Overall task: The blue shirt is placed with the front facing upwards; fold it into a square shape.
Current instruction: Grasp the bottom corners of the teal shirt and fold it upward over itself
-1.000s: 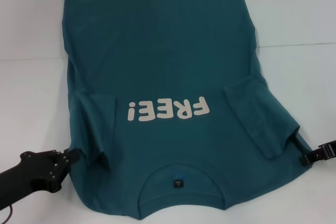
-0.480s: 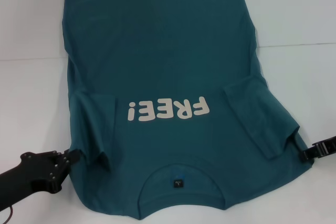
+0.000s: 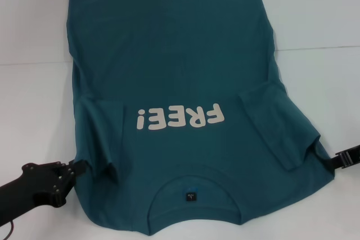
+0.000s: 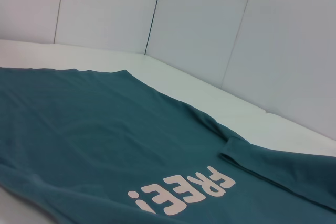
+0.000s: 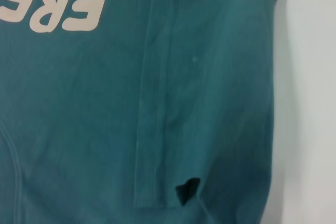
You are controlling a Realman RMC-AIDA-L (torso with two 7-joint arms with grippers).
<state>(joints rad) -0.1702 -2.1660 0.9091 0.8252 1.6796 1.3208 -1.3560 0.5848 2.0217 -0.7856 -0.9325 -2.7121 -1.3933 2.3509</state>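
Observation:
The blue shirt (image 3: 180,71) lies flat on the white table, front up, its collar nearest me. Cream "FREE!" lettering (image 3: 180,117) crosses the chest and a small dark neck label (image 3: 191,197) sits inside the collar. Both sleeves are folded in over the body, the left sleeve (image 3: 101,133) and the right sleeve (image 3: 275,127). My left gripper (image 3: 77,167) rests at the shirt's left shoulder edge. My right gripper (image 3: 339,159) is closing on the right shoulder edge. The left wrist view looks across the shirt (image 4: 94,129). The right wrist view shows the folded sleeve hem (image 5: 155,103) and lettering (image 5: 58,9).
The white table (image 3: 34,105) surrounds the shirt, with bare strips at left and right and a seam line across its far part. White wall panels (image 4: 210,24) stand behind the table's far edge.
My right gripper has nearly closed on the shirt's shoulder edge. The left gripper and the shirt stay as they were.

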